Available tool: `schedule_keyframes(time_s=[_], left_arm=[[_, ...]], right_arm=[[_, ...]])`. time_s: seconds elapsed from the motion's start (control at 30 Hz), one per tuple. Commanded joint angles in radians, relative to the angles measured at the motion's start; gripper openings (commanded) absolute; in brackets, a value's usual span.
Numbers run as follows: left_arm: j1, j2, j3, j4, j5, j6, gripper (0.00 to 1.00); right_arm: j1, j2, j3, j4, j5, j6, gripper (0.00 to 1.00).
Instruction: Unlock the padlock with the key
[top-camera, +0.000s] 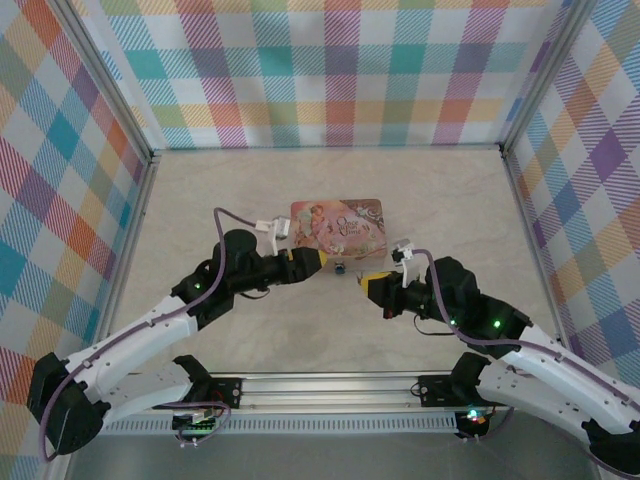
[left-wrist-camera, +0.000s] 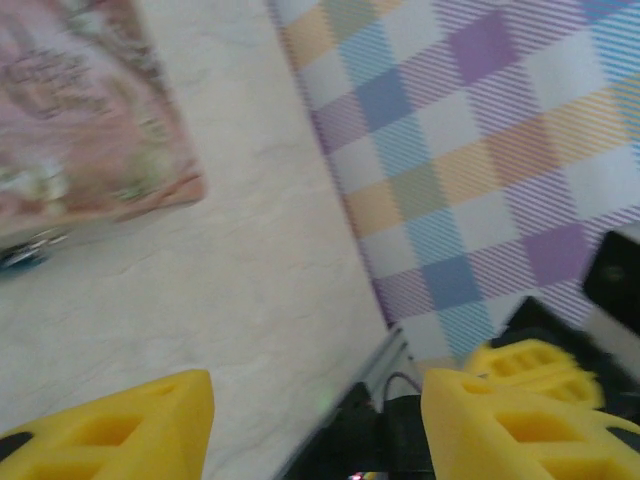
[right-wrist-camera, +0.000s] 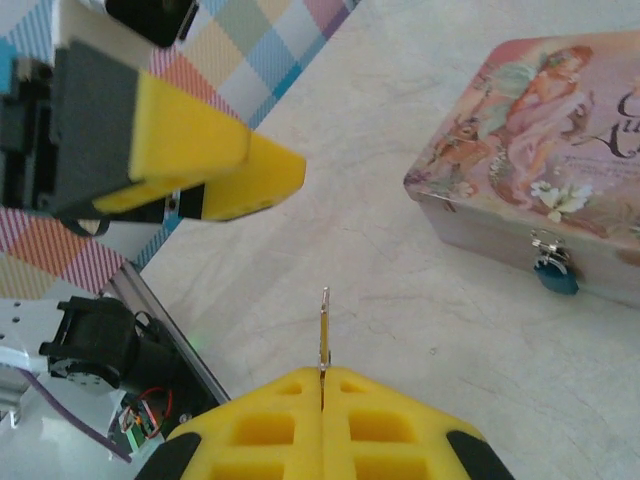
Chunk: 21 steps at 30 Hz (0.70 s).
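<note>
The tiny bluish padlock hangs from the clasp on the front wall of the pink tin; it also shows in the top view as the padlock, and blurred at the left wrist view's left edge as the padlock. My right gripper is shut on the thin silvery key, whose blade sticks straight out from the fingertips, right of and apart from the padlock. My left gripper is open with nothing between its fingers, and sits at the tin's front left corner as the left gripper.
The pink illustrated tin stands mid-table. Plaid walls enclose the table on three sides. A metal rail runs along the near edge between the arm bases. The left arm's yellow finger appears at the upper left of the right wrist view.
</note>
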Motion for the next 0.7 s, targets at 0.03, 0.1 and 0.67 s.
schedule_keyframes(time_s=[0.03, 0.1, 0.67], left_arm=[[0.007, 0.041, 0.059, 0.144, 0.134, -0.022, 0.55], [0.002, 0.063, 0.065, 0.173, 0.16, -0.035, 0.51], [-0.069, 0.113, 0.042, 0.37, 0.267, -0.068, 0.42]], right_arm=[[-0.005, -0.006, 0.029, 0.061, -0.066, -0.067, 0.0], [-0.005, -0.009, 0.026, 0.089, -0.074, -0.063, 0.0], [-0.036, -0.031, 0.023, 0.222, -0.122, -0.001, 0.0]])
